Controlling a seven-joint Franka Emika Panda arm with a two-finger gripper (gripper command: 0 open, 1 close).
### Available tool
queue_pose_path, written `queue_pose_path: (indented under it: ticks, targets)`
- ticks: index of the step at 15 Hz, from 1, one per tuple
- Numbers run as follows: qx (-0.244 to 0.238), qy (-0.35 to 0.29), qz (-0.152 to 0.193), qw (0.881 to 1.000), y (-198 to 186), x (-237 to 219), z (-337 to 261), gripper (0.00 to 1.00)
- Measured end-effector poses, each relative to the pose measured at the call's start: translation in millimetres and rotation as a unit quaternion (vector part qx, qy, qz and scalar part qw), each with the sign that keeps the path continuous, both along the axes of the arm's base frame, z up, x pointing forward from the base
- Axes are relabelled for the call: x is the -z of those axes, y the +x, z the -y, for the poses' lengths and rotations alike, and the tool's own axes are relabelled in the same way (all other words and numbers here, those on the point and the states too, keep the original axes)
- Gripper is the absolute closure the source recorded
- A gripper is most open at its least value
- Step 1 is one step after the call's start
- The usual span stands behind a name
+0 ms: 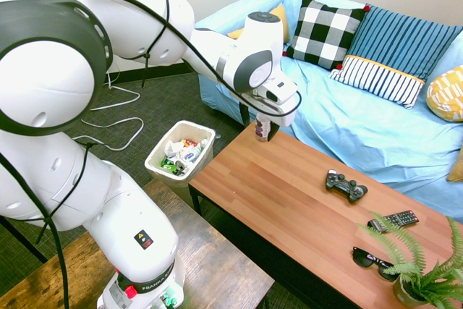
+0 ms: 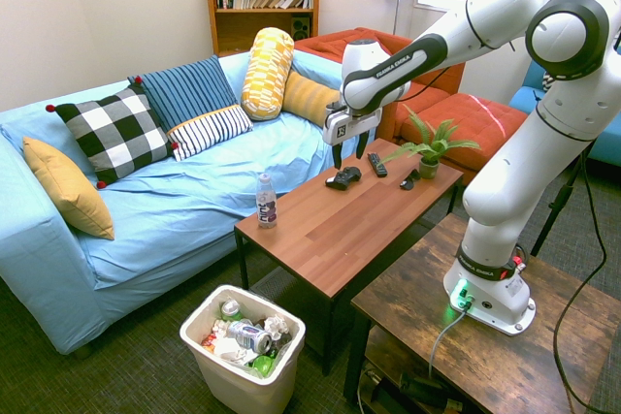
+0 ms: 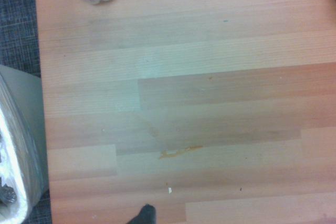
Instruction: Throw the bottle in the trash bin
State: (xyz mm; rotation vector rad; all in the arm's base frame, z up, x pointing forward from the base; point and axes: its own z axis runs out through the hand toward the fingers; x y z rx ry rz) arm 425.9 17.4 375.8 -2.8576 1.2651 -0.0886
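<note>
Gripper [image 2: 348, 153] hangs empty above the coffee table [image 2: 340, 225], fingers apart. Bottle [image 2: 266, 202] stands upright at the table's corner (sofa side), bin [image 2: 243, 346] on the floor below that end.

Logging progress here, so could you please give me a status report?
End effector open, empty, above table. Bottle upright at table corner. Bin below, part full.
</note>
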Motion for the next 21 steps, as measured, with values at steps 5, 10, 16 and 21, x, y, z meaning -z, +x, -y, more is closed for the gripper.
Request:
queue_pose_path:
  ticks: [5, 10, 16, 21]
  targets:
    - [0.014, 0.002, 0.019, 1.0, 9, 11, -29, 0.0]
    - [0.035, -0.001, 0.058, 0.998, 52, 19, -64, 0.0]
    - [0.033, -0.022, 0.079, 0.996, 111, 18, -122, 0.0]
    - [0.057, -0.04, 0.086, 0.994, 158, 47, -141, 0.0]
